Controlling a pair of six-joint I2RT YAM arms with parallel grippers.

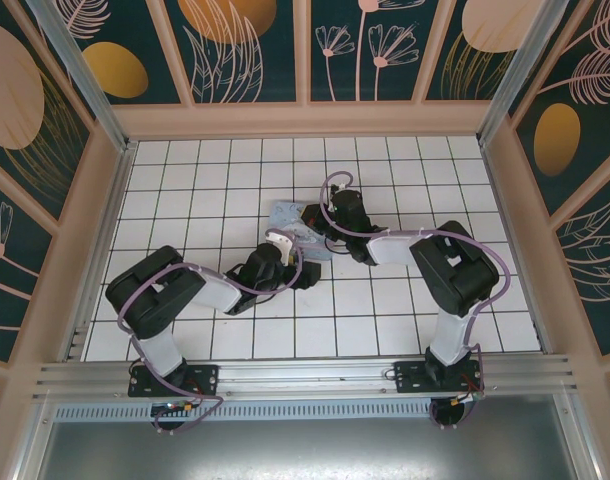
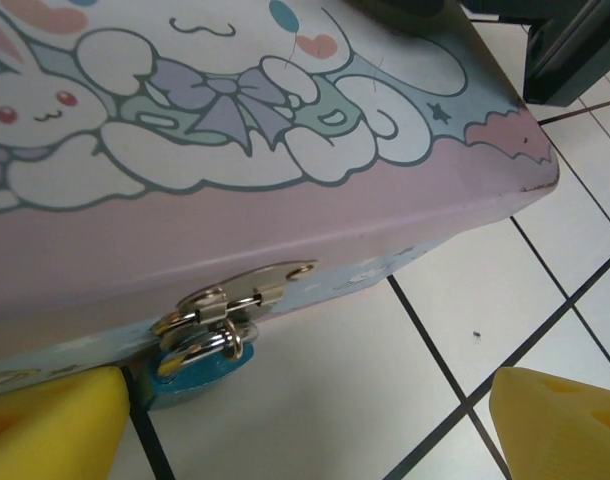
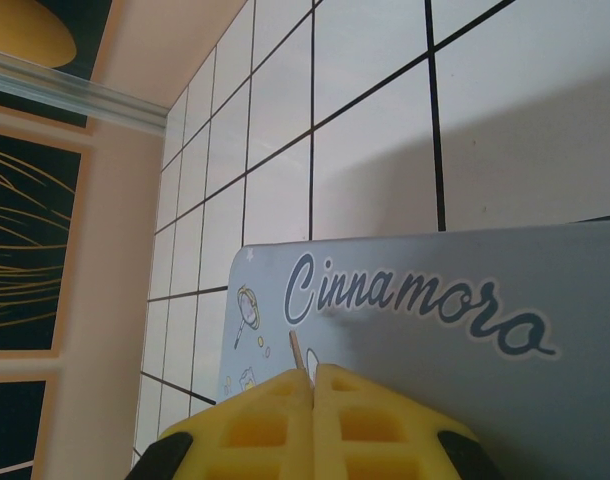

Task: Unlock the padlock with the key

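Currently left end effector point(image 2: 305, 432) spread wide near padlock point(image 2: 200, 352) on tin point(image 2: 285, 215); right end effector point(image 3: 313, 400) pinching key point(image 3: 296, 352).

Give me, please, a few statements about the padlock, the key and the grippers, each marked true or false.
1. The padlock hangs from the hasp of the tin. True.
2. The left gripper is shut on the padlock. False: it is open and not touching the padlock.
3. The right gripper is shut on the key. True.
4. The key sits in the padlock. False: it sticks out of the right gripper, over the tin's lettered face.
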